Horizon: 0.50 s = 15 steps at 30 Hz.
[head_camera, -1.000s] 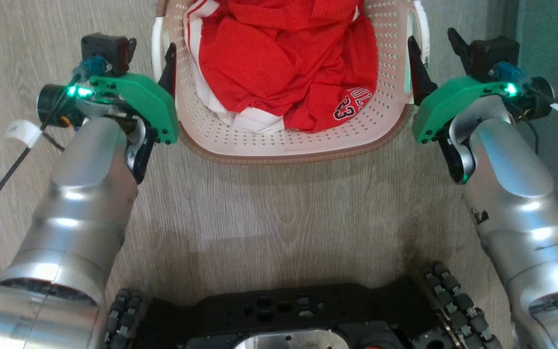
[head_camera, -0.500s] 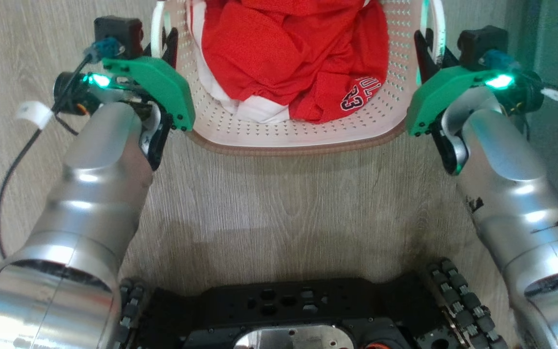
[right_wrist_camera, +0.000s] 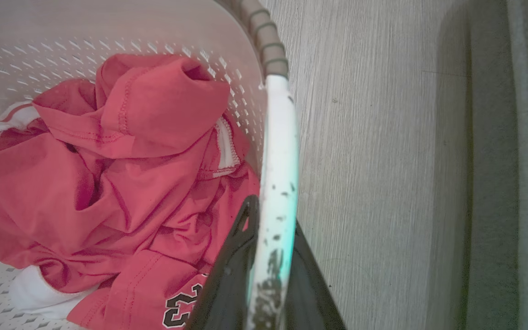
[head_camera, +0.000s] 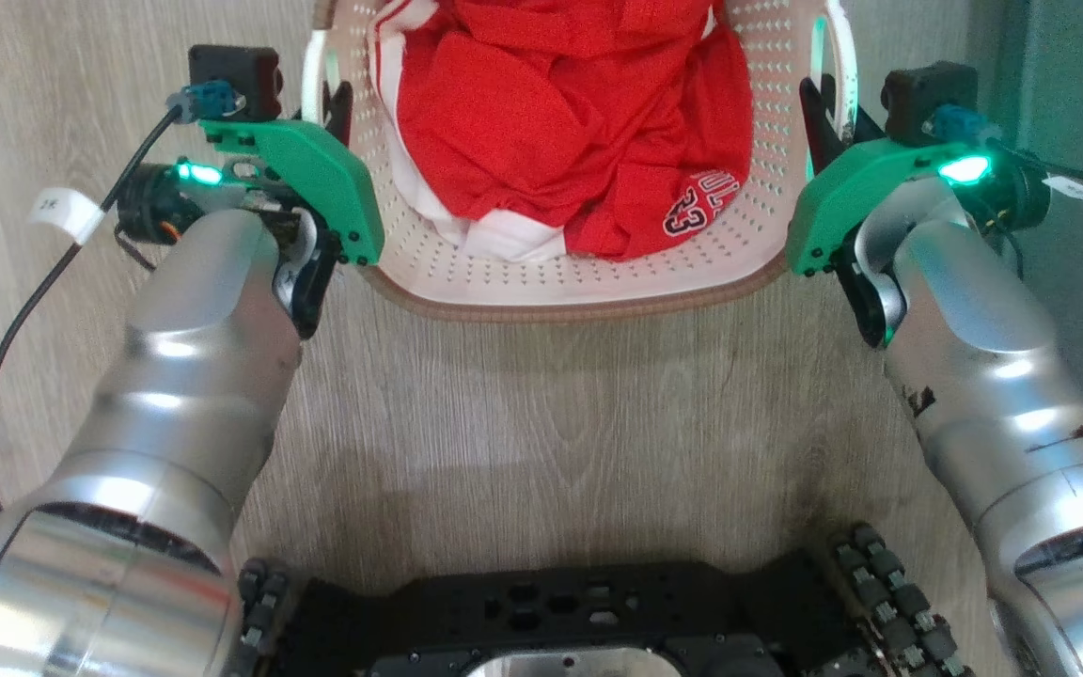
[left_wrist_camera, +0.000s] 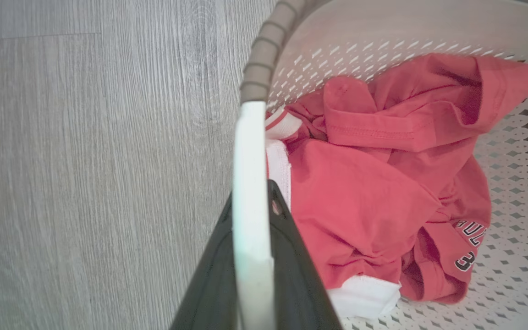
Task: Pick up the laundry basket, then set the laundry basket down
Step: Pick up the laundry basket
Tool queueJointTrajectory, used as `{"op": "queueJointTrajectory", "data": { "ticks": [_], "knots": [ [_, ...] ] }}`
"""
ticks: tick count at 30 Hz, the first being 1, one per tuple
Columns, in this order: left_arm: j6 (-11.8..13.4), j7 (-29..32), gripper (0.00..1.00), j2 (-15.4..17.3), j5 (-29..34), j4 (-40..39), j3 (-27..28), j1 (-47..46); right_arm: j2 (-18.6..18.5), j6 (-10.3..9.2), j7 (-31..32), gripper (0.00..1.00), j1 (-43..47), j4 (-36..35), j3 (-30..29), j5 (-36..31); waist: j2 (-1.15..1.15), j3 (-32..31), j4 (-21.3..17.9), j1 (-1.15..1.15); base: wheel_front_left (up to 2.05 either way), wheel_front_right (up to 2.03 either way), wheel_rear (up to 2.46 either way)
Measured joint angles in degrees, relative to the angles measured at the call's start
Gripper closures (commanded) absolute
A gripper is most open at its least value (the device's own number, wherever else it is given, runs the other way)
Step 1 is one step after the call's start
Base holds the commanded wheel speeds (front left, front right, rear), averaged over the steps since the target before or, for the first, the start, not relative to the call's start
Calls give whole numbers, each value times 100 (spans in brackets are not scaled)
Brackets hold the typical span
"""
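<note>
The laundry basket [head_camera: 513, 277] is cream-white and perforated, with a brown woven-look rim [head_camera: 579, 307], and sits at the top middle of the head view. Red and white clothes [head_camera: 560, 122] fill it. My left gripper [head_camera: 333, 102] is shut on the basket's left white handle [left_wrist_camera: 249, 160], which runs between its dark fingers [left_wrist_camera: 291, 256]. My right gripper [head_camera: 822, 99] is shut on the right white handle [right_wrist_camera: 278, 151], which is speckled with dark marks. The red clothes [left_wrist_camera: 365, 192] lie just inside each handle.
The basket and arms are over a pale wood-grain floor [head_camera: 541, 423]. My black base with roller wheels [head_camera: 551, 611] is at the bottom of the head view. A dark grey-green upright surface [head_camera: 1077, 85] stands close on the right. A black cable [head_camera: 15, 338] loops on the left.
Both grippers have moved in and closed from open onto the basket's side handles. The head view has shifted a little, so the basket sits slightly differently in the picture.
</note>
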Motion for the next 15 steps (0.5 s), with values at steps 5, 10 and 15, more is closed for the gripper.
{"op": "queueJointTrajectory", "data": {
  "ticks": [5,10,15],
  "knots": [
    [1,326,100,-2,-382,-70,-218,114,4,1,1,100,-2,324,27,94,0,-274,18,0,0,0,0],
    [4,658,100,4,-750,-149,-436,241,23,2,2,100,-18,732,124,221,0,-615,37,0,0,0,0],
    [4,989,100,45,-1114,-216,-647,365,47,9,196,100,-58,1042,259,424,0,-1026,45,0,0,0,0]
  ]
}}
